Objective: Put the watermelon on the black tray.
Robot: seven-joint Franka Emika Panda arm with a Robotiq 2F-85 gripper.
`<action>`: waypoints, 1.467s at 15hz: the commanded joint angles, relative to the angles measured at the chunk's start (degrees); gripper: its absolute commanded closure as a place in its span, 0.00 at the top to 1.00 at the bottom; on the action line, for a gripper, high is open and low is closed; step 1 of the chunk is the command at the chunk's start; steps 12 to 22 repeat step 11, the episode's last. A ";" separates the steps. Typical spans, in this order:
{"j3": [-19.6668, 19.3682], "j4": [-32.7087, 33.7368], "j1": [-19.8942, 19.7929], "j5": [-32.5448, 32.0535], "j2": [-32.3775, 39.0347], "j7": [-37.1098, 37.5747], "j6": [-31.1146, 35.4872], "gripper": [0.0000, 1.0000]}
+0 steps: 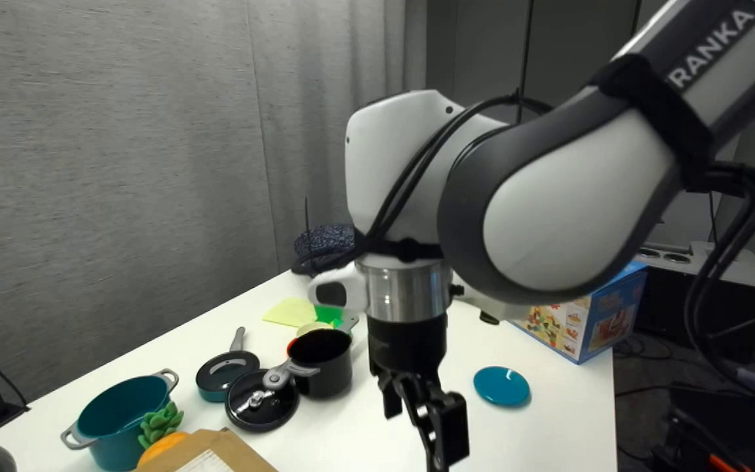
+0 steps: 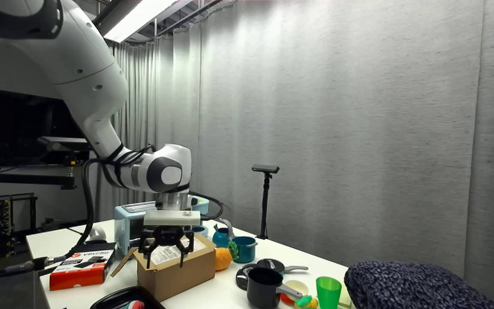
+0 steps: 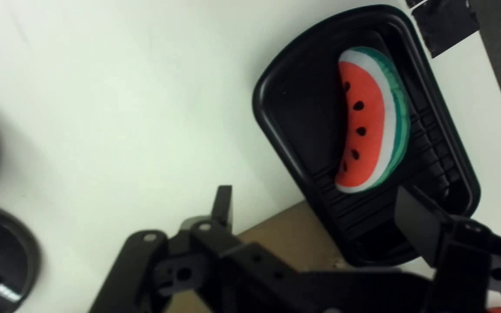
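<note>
The watermelon (image 3: 372,126) is a red slice with dark seeds, a white band and a green edge. It lies inside the black tray (image 3: 307,108) in the wrist view. In an exterior view only its top shows at the bottom edge (image 2: 135,305), within the rim of the black tray (image 2: 118,292). My gripper (image 3: 313,204) is open, with nothing between its fingers, and apart from the watermelon. The gripper hangs in the air in both exterior views (image 2: 164,262) (image 1: 422,426). The tray and watermelon are out of view in the remaining exterior view.
A cardboard box (image 2: 182,274) with raised flaps stands beside the tray, near the gripper. An orange (image 2: 223,259), a dark pot (image 2: 264,288), a teal pot (image 2: 245,249) and a Velcro box (image 2: 84,270) stand around it. A flat teal disc (image 1: 501,385) lies on the table.
</note>
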 commanded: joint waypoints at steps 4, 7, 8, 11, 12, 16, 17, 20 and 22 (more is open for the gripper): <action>-6.90 2.00 -3.79 0.55 -9.40 9.31 -3.51 1.00; -9.88 3.64 -4.67 -2.81 -11.41 17.31 -4.45 1.00; -10.68 3.42 -4.96 -4.14 -12.11 20.18 -3.93 1.00; -11.01 3.49 -4.67 -2.77 -11.32 17.94 -2.91 1.00; -11.01 3.49 -4.67 -2.77 -11.32 17.94 -2.91 1.00; -11.01 3.49 -4.67 -2.77 -11.32 17.94 -2.91 1.00; -11.01 3.49 -4.67 -2.77 -11.32 17.94 -2.91 1.00; -11.01 3.49 -4.67 -2.77 -11.32 17.94 -2.91 1.00; -11.01 3.49 -4.67 -2.77 -11.32 17.94 -2.91 1.00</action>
